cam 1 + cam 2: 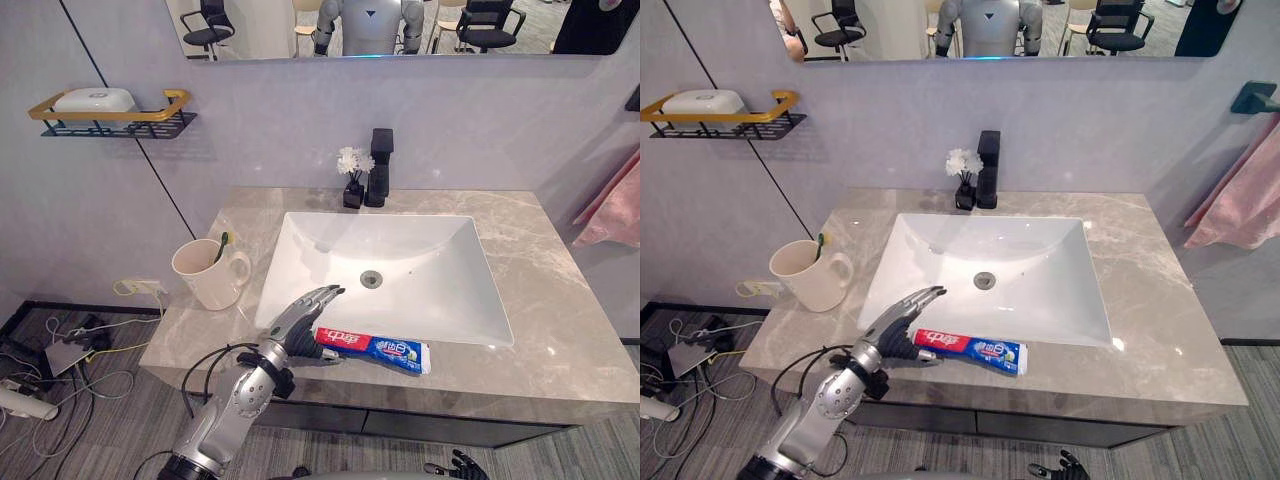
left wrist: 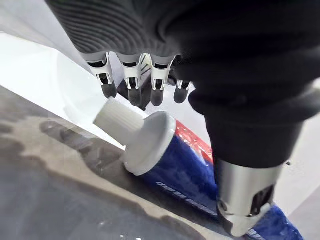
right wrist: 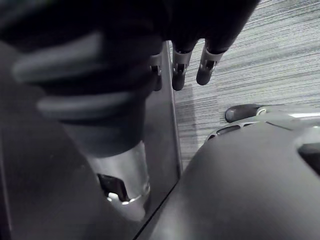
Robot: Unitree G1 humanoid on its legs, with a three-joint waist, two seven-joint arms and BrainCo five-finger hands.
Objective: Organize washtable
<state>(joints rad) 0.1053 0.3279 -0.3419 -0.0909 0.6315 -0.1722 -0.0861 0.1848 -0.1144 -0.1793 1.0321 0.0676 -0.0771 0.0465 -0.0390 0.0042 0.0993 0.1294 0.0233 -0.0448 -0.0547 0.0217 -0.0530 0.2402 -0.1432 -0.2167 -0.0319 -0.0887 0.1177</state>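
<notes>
In the left eye view, a toothpaste tube [image 1: 385, 348] is seen lying flat on the front strip of the grey marble bench [image 1: 560, 330], just in front of the white basin [image 1: 400, 250], with its capped end turned toward the left hand [image 1: 295, 322]. The hand is held over that end, its fingers stretched out straight across the basin's front edge. A cream cup [image 1: 205, 275] with a toothbrush [image 1: 221, 246] in it is set upright on the bench left of the basin. A black faucet [image 1: 379, 165] and a small vase of white flowers [image 1: 353, 162] are placed behind the basin.

In the right eye view, a pink towel [image 1: 1240, 200] is seen hanging on the wall at the right, and the right hand [image 1: 1065, 466] is seen low, below the bench's front edge.

In the left wrist view, the white cap [image 2: 117, 120] is seen just beneath the row of straight fingers [image 2: 132, 90], with the thumb spread apart beside the tube. Whether the thumb touches the tube cannot be told.

In the right wrist view, the right hand's fingers [image 3: 207, 67] are seen hanging loose and holding nothing above the striped grey floor [image 3: 260, 60].
</notes>
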